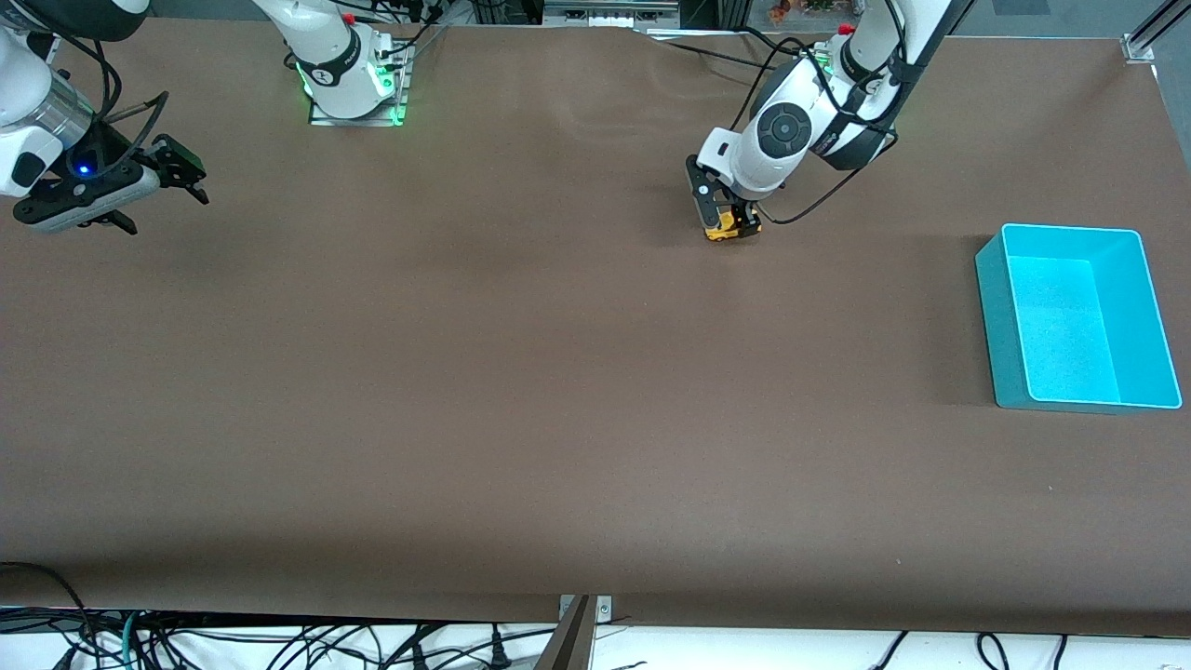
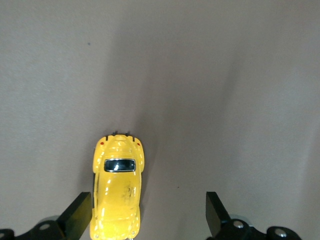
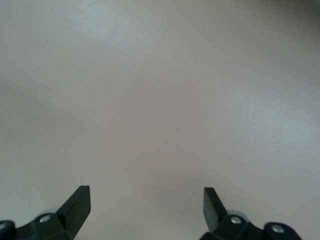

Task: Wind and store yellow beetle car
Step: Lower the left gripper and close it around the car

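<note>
Yellow beetle car: sits on the brown tabletop near the left arm's base, well apart from the teal bin at the same end; you see its wheels down and one dark window on the roof.
Handling: likely light, rigid and glossy, so expect it to slip or roll if you squeeze unevenly.
Where to hold: take it across the flanks, mid-body, clear of the wheels.
Left hand: fingers apart, low over the car, which lies just beside one finger rather than centred.
Right hand: fingers apart, waiting above bare tabletop at the right arm's end.
Writing: none readable on car or bin.
</note>
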{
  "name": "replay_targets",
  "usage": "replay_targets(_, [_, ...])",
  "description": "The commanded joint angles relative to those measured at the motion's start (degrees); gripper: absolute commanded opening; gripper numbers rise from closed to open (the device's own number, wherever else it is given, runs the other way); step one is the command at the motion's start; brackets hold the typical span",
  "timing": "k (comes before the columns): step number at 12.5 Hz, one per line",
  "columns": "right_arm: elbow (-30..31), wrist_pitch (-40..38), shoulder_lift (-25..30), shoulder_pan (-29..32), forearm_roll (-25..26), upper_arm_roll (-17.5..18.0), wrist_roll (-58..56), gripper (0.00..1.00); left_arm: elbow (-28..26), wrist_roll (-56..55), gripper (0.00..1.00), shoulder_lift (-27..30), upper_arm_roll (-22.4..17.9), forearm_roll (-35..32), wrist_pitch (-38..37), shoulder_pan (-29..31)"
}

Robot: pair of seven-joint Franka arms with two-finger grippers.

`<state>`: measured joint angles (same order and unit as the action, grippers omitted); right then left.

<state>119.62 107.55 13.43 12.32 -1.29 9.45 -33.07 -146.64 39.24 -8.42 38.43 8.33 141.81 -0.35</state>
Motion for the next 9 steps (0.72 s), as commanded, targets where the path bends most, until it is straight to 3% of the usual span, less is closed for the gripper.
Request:
replay_targets(1, [0.44,0.73,0.11,-0.10,0.76,0.04,1.08,1.00,-0.49,0.48,1.00,0.33,0.59,-1.37,1.62,0.35])
replay_targets(9, [0.53,2.40,-1.04,-0.19,0.85,0.13,1.52,1.00,-0.84,0.31,1.00,-1.60,0.42,-6.39,5.40,0.70])
